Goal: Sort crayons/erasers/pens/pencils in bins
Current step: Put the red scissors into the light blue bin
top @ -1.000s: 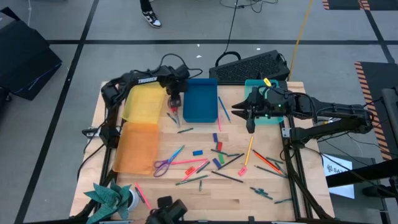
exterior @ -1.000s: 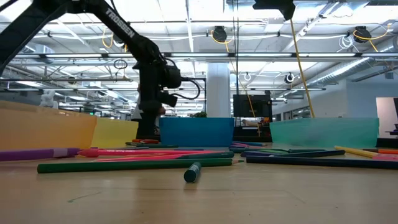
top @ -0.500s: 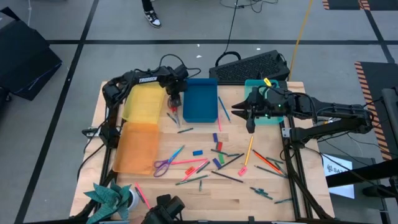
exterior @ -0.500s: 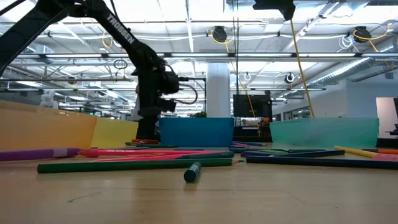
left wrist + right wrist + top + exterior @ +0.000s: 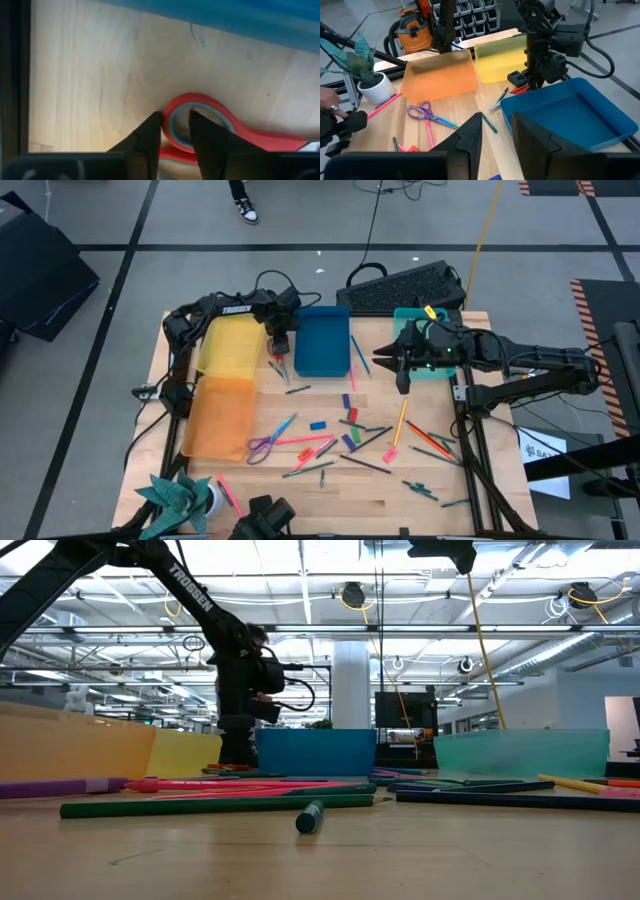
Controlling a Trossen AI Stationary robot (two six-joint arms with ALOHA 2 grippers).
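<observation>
Left gripper (image 5: 175,132) shifted; arm reads "TROSSEN".

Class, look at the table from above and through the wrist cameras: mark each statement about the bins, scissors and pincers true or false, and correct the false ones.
1. The blue bin holds several pens. False: it shows nothing inside.
2. The left pincer is down at red-handled scissors beside the blue bin. True.
3. The purple-handled scissors lie inside the orange bin. False: they lie on the table beside it.
4. The right pincer hangs by the teal bin. True.
5. A black keyboard sits behind the bins. True.
</observation>
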